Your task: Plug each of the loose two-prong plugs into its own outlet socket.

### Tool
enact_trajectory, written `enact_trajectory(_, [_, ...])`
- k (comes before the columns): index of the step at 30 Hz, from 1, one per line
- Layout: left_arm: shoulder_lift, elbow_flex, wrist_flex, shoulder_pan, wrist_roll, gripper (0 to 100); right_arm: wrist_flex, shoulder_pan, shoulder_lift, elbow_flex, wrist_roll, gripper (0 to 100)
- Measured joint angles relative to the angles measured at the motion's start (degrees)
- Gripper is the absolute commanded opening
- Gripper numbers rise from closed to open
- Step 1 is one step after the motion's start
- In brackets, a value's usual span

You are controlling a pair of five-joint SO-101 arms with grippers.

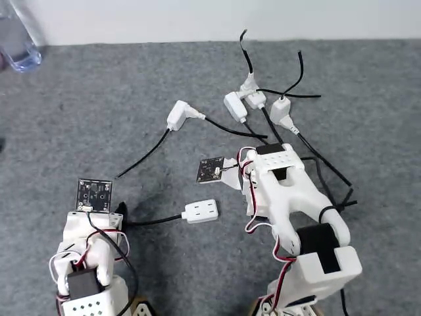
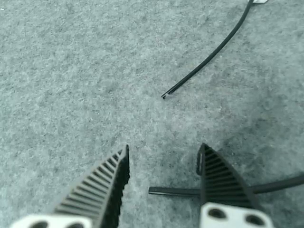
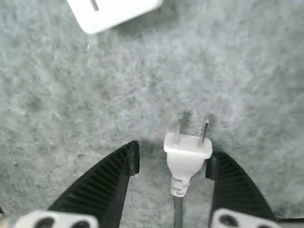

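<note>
plug [image 3: 187,152]: white, two-prong, laid flat on the grey worktop [image 3: 71,95] between the fingers of the right tool, closer to one finger than the other.
right tool [image 3: 173,153]: part open; nothing is pinched yet, though one finger is seen just beside the plug body.
long axis: aligned with the tool's own line, prongs pointed away from the wrist, cord trailed back beneath it.
socket block [image 3: 111,12]: white, one slot seen, placed ahead of the prongs, off to one side and apart from them.
left tool [image 2: 165,149]: spread, held over bare worktop, its arm at lower left of the high view; a black cord [image 2: 173,191] is passed behind one finger.
nearer arm: the right, by judgement; a squeeze across the plug body is called for.
</note>
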Motion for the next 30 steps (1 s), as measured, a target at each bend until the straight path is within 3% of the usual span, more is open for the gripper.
enact_trajectory(9, [0.0, 0.0, 0.0, 0.0, 0.0, 22, -0.2, 0.0, 0.0, 0.3, 0.0, 24.0])
enact_trajectory(17, [0.0, 0.0, 0.0, 0.0, 0.0, 22, -2.2, 0.1, 0.3, -0.7, 0.0, 0.3])
enact_trajectory(30, [0.0, 0.0, 0.0, 0.0, 0.0, 22, -2.7, -0.1, 0.7, -0.8, 0.0, 4.6])
